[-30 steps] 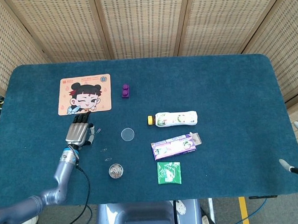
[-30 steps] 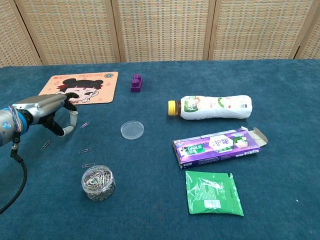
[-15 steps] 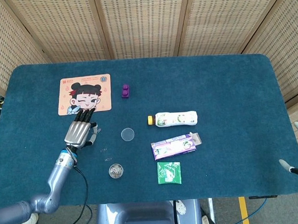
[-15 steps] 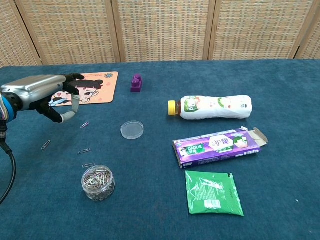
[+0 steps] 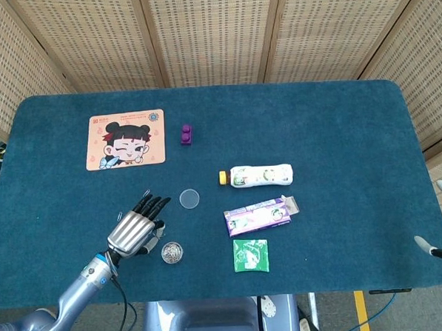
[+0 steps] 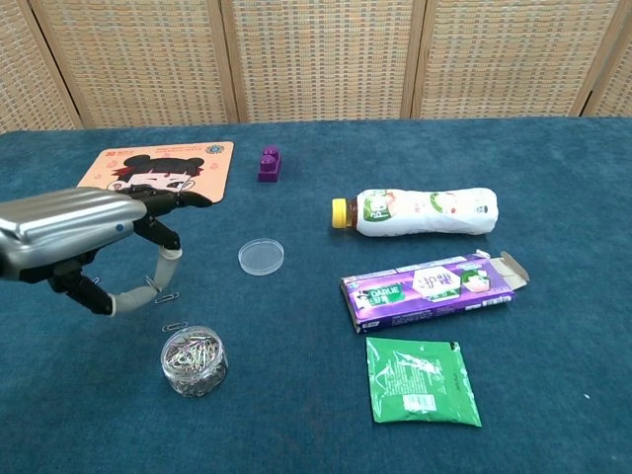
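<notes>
Your left hand (image 6: 94,237) hovers above the blue tablecloth (image 5: 338,130) near the front left of the table, with its fingers spread apart and slightly curved and a paper clip held between the tips of the thumb and index finger. Directly below and just in front of it, toward the table's near edge, stands the small clear jar of paper clips (image 6: 194,360), upright and uncovered; in the head view the jar (image 5: 171,252) sits just beside the hand (image 5: 135,229). The jar's round clear lid (image 6: 261,257) lies flat on the cloth, a little farther back and to the right of your fingertips, apart from the jar. A few loose paper clips (image 6: 175,326) lie on the cloth between the hand and the jar. Farther back on the left lies the cartoon mouse pad (image 5: 125,139), and beside it a purple toy block (image 5: 187,134). To the right of the lid, a white drink bottle (image 6: 415,212) with a yellow cap lies on its side, then a purple carton (image 6: 430,288) with its end flap open, then a green sachet (image 6: 420,380) nearest the front edge. Your right hand appears only in part, at the right edge of the head view.
</notes>
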Available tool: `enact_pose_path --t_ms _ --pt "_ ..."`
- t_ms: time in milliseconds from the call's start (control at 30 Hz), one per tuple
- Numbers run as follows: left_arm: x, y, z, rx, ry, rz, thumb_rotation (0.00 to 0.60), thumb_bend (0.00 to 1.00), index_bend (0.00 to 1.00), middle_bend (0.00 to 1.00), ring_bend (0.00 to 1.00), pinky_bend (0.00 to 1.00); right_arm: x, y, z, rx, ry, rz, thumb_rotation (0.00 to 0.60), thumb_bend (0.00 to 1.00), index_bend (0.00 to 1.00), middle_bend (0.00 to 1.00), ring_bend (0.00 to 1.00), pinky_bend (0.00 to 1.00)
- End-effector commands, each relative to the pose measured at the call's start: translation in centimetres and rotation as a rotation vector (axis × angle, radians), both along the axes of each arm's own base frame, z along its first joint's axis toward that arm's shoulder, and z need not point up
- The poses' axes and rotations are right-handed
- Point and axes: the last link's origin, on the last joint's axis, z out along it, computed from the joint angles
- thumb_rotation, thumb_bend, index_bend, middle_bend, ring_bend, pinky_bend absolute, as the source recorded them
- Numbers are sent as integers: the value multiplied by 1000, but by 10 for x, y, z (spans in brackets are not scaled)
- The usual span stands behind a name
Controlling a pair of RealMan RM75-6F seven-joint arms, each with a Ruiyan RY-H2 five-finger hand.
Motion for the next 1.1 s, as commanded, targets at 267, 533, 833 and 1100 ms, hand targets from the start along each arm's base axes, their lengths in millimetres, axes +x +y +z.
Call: enact_pose_path --t_ms 267,533,833,1100 --pt "1 -17 -18 -87 8 -27 600 483 793 0 0 0 0 0 1 -2 -1 0 600 0 0 0 0 0" --pt "2 -20 -28 -102 19 -43 600 483 776 0 0 0 -1 0 1 -3 -3 -1 600 0 0 0 0 0" --pt "5 -19 -35 -103 -6 -46 600 373 483 0 0 0 0 1 1 -1 -3 2 600 0 0 0 0 0" --pt "10 -19 -32 -114 -67 -41 600 150 299 0 0 0 -1 0 1 -1 -1 0 600 0 0 0 0 0"
